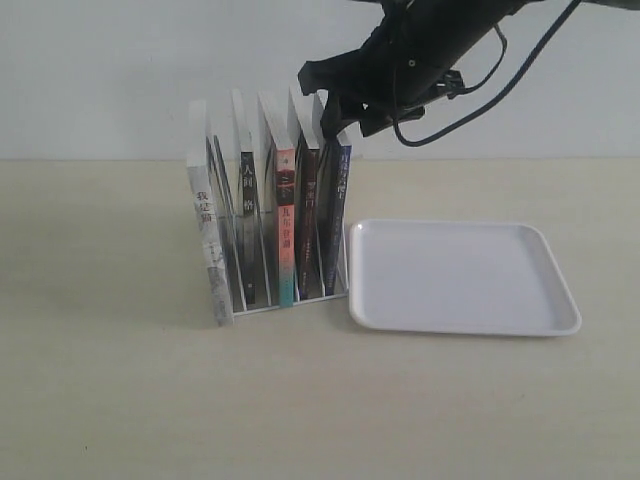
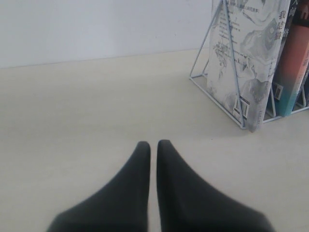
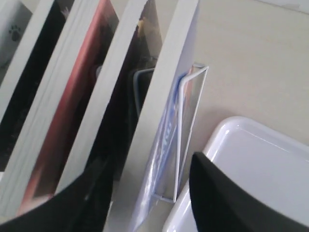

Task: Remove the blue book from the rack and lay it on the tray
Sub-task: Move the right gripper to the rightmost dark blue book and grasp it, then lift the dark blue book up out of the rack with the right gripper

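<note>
The blue book (image 1: 340,205) stands upright in the rightmost slot of the white wire rack (image 1: 262,306), its dark blue spine facing forward. My right gripper (image 1: 336,118) hangs just above its top edge. In the right wrist view that gripper (image 3: 149,186) is open, one finger on each side of the blue book (image 3: 166,92), and the jaws do not press on it. The white tray (image 1: 460,275) lies flat just right of the rack with nothing on it. My left gripper (image 2: 153,145) is shut on nothing, low over the bare table left of the rack (image 2: 211,63).
Several other books fill the rack: a grey-white one (image 1: 205,235) at the left end, black-spined ones (image 1: 247,215), and a pink-to-teal spine (image 1: 286,225) two places left of the blue book. The tray rim (image 3: 219,133) lies close to the rack's end wire (image 3: 193,111).
</note>
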